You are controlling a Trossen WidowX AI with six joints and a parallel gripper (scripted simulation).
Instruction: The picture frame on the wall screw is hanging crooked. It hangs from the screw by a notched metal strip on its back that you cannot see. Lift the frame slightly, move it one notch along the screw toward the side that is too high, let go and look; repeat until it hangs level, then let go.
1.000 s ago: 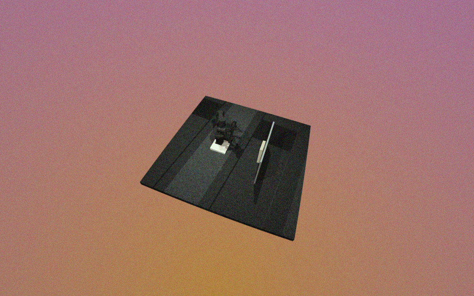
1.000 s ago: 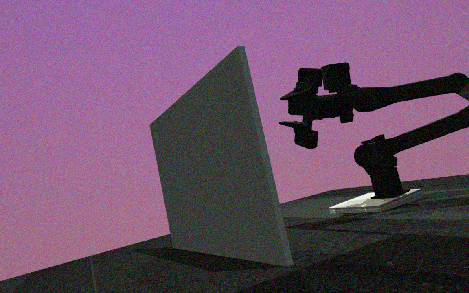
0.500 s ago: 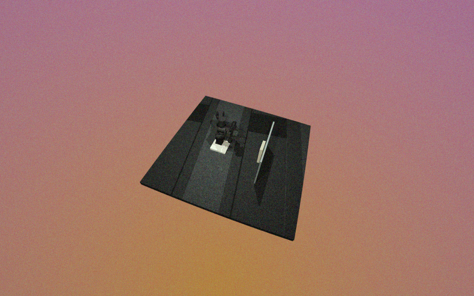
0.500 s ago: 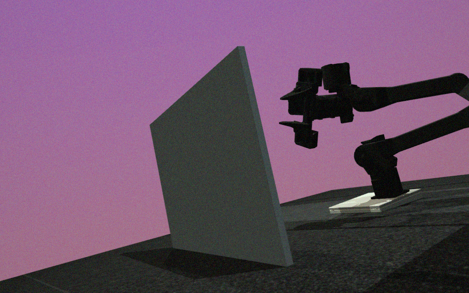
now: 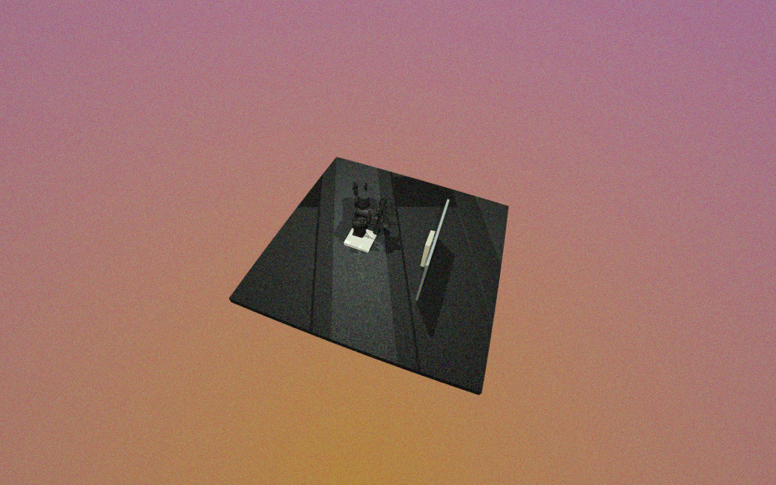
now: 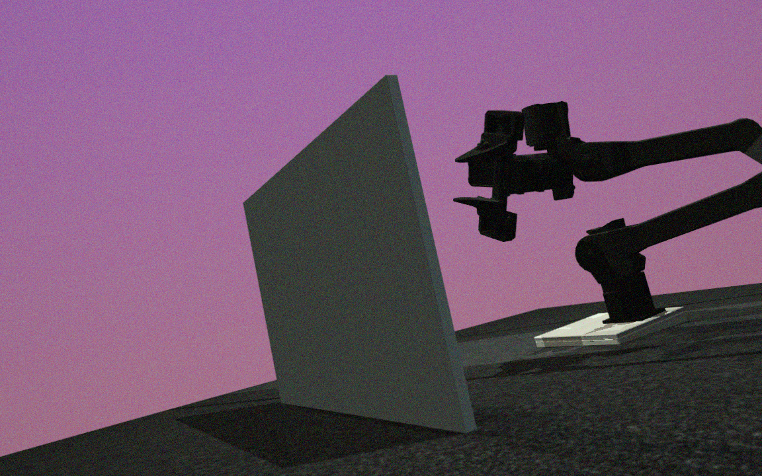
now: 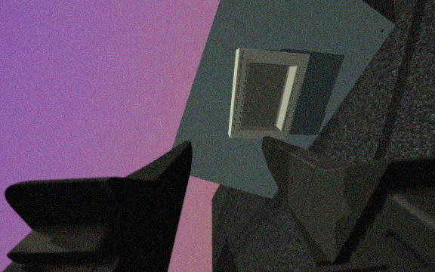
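A pale picture frame (image 7: 266, 94) (image 5: 426, 248) hangs on the grey wall panel (image 7: 210, 151) (image 5: 442, 215) (image 6: 348, 266). In the wrist view its sides run at an angle to the wall's edges, so it hangs crooked. The screw and the notched strip are hidden behind it. In the exterior view the wall shows from behind and hides the frame. My gripper (image 6: 460, 180) (image 7: 226, 144) is open and holds nothing. It hovers in the air a short way back from the wall, pointing at the frame, with its fingers clear of it.
The arm (image 6: 668, 147) (image 5: 364, 211) stands on a white base plate (image 6: 585, 334) (image 5: 359, 242) on the dark floor slab (image 5: 294, 271). The wall panel stands upright on the slab, opposite the base.
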